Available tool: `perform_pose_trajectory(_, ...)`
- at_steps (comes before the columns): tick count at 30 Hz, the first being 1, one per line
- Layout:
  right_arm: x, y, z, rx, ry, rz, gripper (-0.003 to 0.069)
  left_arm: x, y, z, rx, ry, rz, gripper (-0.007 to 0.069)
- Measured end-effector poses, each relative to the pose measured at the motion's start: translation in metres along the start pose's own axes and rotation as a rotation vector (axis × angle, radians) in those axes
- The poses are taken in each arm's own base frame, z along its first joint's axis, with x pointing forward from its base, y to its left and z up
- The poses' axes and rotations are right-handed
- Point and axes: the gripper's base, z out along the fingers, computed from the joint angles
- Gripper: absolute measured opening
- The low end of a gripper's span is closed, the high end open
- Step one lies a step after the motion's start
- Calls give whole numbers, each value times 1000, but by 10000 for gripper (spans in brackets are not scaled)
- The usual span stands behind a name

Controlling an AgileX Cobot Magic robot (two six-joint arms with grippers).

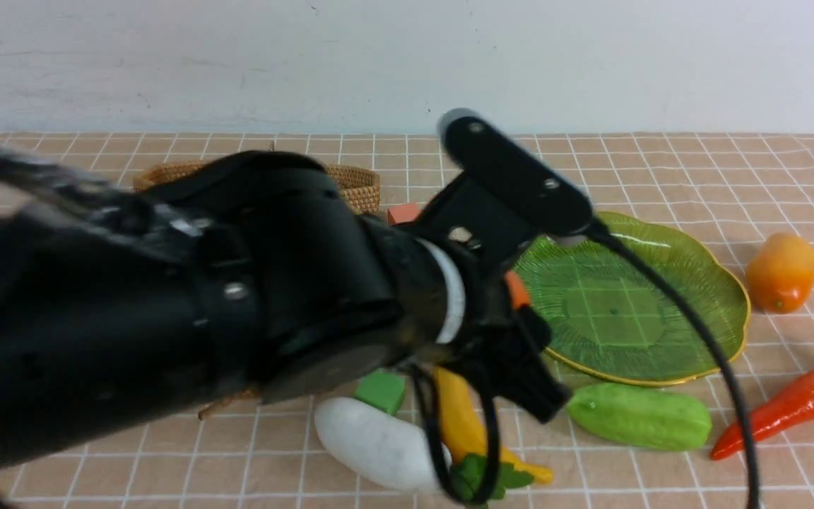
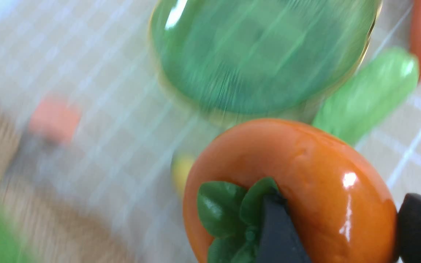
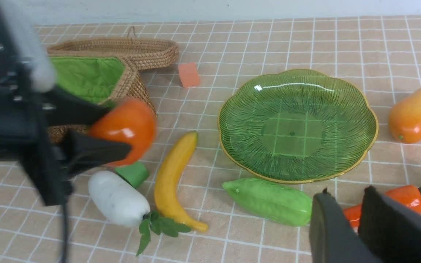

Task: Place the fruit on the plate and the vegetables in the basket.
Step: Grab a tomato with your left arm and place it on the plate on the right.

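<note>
My left gripper [image 2: 342,215] is shut on the orange persimmon [image 2: 298,175], one finger on its green leaf cap and the other on its side. It holds the persimmon [image 3: 126,124] in the air between the basket [image 3: 130,78] and the green plate [image 3: 298,124], which has nothing on it. On the cloth lie the banana [image 3: 172,179], the white radish [image 3: 117,199], the green gourd [image 3: 269,201], the carrot [image 3: 402,195] and the mango [image 3: 417,115]. My right gripper [image 3: 345,191] hangs nearer to me than the carrot, jaws slightly apart, nothing between them.
A small green cube [image 3: 133,173] sits by the radish and a small orange cube [image 3: 188,74] lies just right of the basket's lid [image 3: 148,51]. My left arm [image 1: 237,297] hides most of the basket in the front view. A wall closes the table's far side.
</note>
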Motion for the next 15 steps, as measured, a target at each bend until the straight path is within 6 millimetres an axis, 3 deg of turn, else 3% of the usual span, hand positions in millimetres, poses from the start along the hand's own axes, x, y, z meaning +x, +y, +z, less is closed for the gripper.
perform_pose_trajectory(5,4,1,0,-9,47,10,146,-32,-18,87,21,-75,136,396)
perform_pose_trajectory(8,7,0,0,5,78,-5,146,-34,-25,139,5,-49,163,396)
perform_pose_trajectory(11,9,-2,0,22,97,-22,147,-35,-27,162,-11,-41,174,396)
perform_pose_trajectory(12,10,-3,-1,31,106,-27,148,-34,-29,182,-22,-31,189,396)
perform_pose_trajectory(15,11,-3,-1,34,119,-28,150,-35,-31,202,-39,-38,231,396)
